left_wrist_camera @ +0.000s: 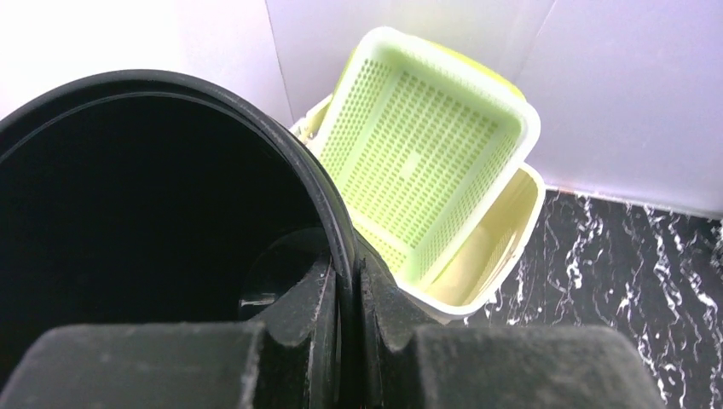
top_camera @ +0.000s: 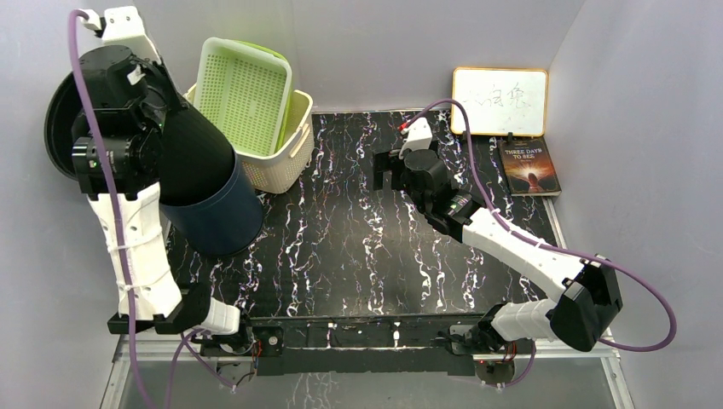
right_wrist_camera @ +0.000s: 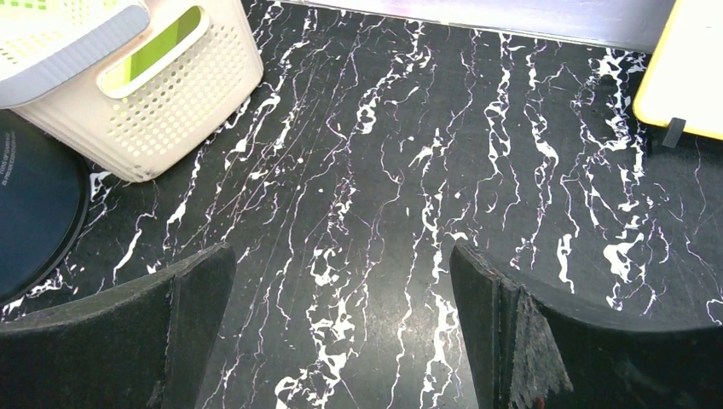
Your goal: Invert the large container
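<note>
The large container (top_camera: 205,183) is a dark bucket held off upright at the left, its open mouth turned up and to the left and its base toward the table. My left gripper (top_camera: 149,77) is shut on its rim. In the left wrist view the rim (left_wrist_camera: 281,145) runs between the closed fingers of my left gripper (left_wrist_camera: 349,290), and the dark inside fills the left half. My right gripper (top_camera: 384,170) is open and empty over the middle of the marble table (top_camera: 367,247). In the right wrist view my right gripper (right_wrist_camera: 341,281) is open above bare table, and the container's base (right_wrist_camera: 34,213) shows at the left edge.
A green mesh basket (top_camera: 243,94) stands tilted inside a cream perforated basket (top_camera: 281,158) just right of the container; both show in the left wrist view (green (left_wrist_camera: 426,153), cream (left_wrist_camera: 494,247)). A whiteboard (top_camera: 499,100) and a book (top_camera: 530,166) lie at the back right.
</note>
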Robot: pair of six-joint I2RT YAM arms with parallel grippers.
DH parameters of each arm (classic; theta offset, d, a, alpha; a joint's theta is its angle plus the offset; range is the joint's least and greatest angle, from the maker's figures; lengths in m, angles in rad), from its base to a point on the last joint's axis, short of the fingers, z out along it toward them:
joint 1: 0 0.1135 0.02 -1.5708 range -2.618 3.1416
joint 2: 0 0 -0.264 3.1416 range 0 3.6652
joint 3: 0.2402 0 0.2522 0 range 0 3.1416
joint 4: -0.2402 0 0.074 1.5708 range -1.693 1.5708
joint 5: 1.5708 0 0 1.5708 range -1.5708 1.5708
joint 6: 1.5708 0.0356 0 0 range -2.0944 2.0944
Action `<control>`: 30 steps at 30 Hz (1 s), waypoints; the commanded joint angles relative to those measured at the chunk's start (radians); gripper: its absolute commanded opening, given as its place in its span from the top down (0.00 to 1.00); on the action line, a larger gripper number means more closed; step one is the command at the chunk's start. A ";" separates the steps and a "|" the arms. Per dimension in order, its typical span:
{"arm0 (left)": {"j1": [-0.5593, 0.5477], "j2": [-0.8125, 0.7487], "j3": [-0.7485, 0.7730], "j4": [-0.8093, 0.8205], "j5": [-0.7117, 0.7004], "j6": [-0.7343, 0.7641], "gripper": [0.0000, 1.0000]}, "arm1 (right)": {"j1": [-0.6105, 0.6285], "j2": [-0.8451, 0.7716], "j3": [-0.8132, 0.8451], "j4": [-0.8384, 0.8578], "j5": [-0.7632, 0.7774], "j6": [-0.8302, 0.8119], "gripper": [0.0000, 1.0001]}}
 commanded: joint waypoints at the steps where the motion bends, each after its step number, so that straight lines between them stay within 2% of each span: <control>1: -0.005 -0.038 0.094 0.194 0.004 0.031 1.00 | -0.003 -0.035 0.024 0.060 0.053 0.020 0.03; 8: -0.005 -0.157 -0.017 0.325 0.072 -0.027 1.00 | -0.012 -0.071 0.039 0.067 0.129 0.028 0.03; 13: -0.005 -0.188 -0.024 0.361 0.252 -0.151 1.00 | -0.067 -0.107 0.042 0.073 0.269 0.056 0.02; 20: -0.005 -0.186 -0.096 0.474 0.555 -0.338 1.00 | -0.264 -0.155 0.045 0.059 0.141 0.117 0.02; 30: -0.005 -0.257 -0.473 0.816 0.835 -0.605 1.00 | -0.411 -0.185 0.031 0.051 0.097 0.134 0.02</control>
